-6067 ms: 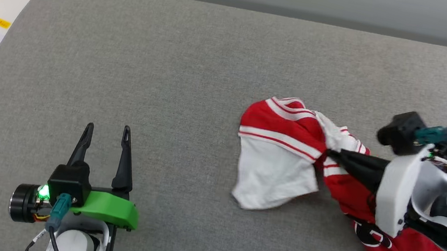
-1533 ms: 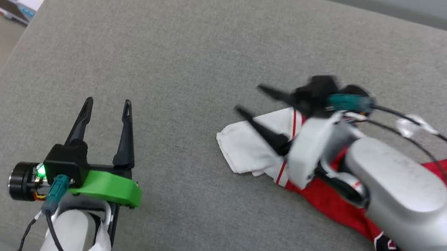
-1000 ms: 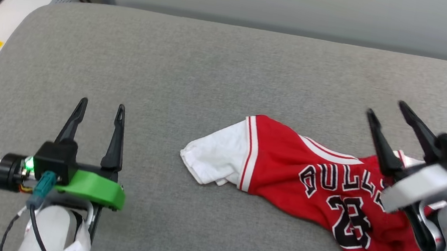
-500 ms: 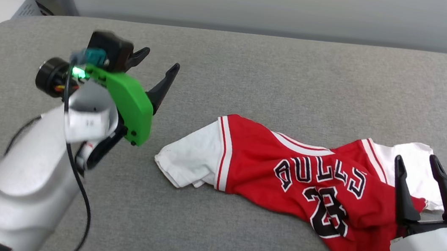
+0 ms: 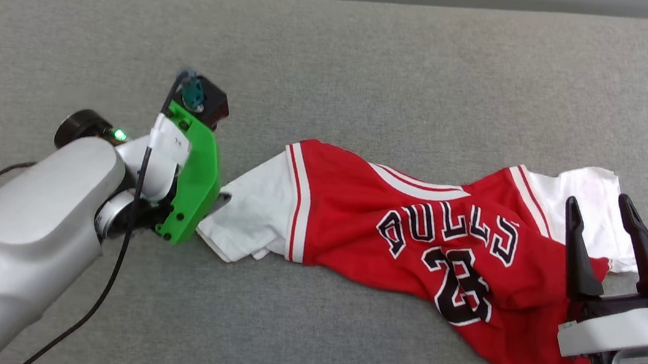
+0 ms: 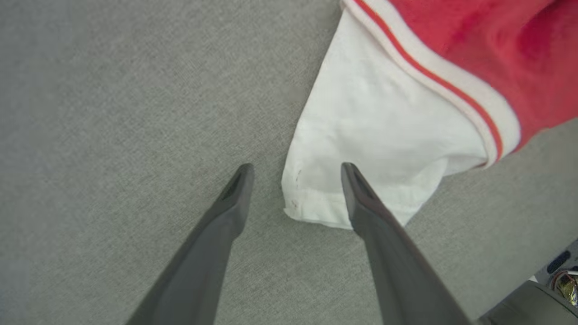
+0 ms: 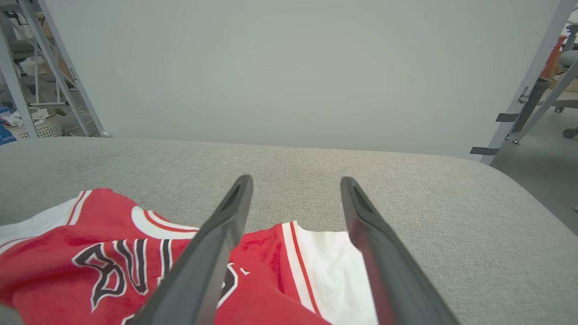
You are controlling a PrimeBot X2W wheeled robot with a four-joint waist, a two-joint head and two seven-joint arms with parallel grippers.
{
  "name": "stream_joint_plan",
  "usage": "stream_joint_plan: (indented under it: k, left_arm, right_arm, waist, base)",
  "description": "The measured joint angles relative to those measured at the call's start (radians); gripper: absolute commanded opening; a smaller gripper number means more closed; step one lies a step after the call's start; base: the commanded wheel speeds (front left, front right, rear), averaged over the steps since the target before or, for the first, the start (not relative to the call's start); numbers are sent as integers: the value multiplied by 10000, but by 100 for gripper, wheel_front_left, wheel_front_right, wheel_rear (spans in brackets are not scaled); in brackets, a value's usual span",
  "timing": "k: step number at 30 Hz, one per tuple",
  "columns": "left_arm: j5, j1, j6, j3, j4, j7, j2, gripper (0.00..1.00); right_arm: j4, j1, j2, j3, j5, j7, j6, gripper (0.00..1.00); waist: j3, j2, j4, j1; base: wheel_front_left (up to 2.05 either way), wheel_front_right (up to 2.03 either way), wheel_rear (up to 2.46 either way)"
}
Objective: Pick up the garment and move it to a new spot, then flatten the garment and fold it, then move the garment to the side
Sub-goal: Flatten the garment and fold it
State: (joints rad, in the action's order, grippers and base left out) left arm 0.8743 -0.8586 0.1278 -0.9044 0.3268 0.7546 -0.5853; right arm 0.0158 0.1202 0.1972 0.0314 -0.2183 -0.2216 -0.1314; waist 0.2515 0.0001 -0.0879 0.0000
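Covering nearly the whole head view, the grey fabric-topped desk (image 5: 376, 58) carries the garment (image 5: 415, 243). It is a red jersey lying face up and rumpled across the desk's middle, with the black "BULLS 23" print showing. Its body runs from the left down toward the near right. The left arm (image 5: 27, 232) reaches in from the lower left, its green-cased wrist just beside the white sleeve (image 5: 252, 216) on that side. The left hand (image 6: 296, 167) is released, fingers spread wide. One tip lies over the sleeve's hemmed corner and the other over bare desk beside it; the second does not touch the cloth, and whether the first does cannot be told. The right hand (image 5: 598, 202) is likewise released and empty, poised over the garment's right part, at the other white sleeve (image 5: 602, 231).
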Motion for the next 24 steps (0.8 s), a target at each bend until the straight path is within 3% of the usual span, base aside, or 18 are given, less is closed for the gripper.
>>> stream_joint_plan:
  k: [9, 10, 11, 19, 24]
  left_arm:
    - [518, -147, 0, -1486, 752, -77, -280, 100]
    - [558, -211, 0, -1609, 746, -77, -324, 18]
    - [602, -291, 0, -1693, 748, -196, -376, 2]
    - [936, -502, 15, -1622, 1432, -2155, -497, 0]
    - [951, -681, 13, -1352, 2378, -2757, -913, 0]
  right_arm:
    - [226, 340, -90, 123, 31, -136, 0, 100]
    - [245, 357, -96, 125, 33, -157, 0, 100]
    - [265, 365, -96, 117, 38, -174, 0, 100]
    - [303, 380, -84, -378, 132, -267, 0, 100]
    - [261, 377, -81, -685, 188, -293, 0, 100]
  waist:
    - [686, 0, -412, 0]
    - [726, 0, -439, 0]
    - [765, 0, -465, 0]
    - [615, 0, -380, 0]
    - [489, 0, -345, 0]
  base:
    - [0, 0, 0]
    - [0, 0, 0]
    - [0, 0, 0]
    - [0, 0, 0]
    - [0, 0, 0]
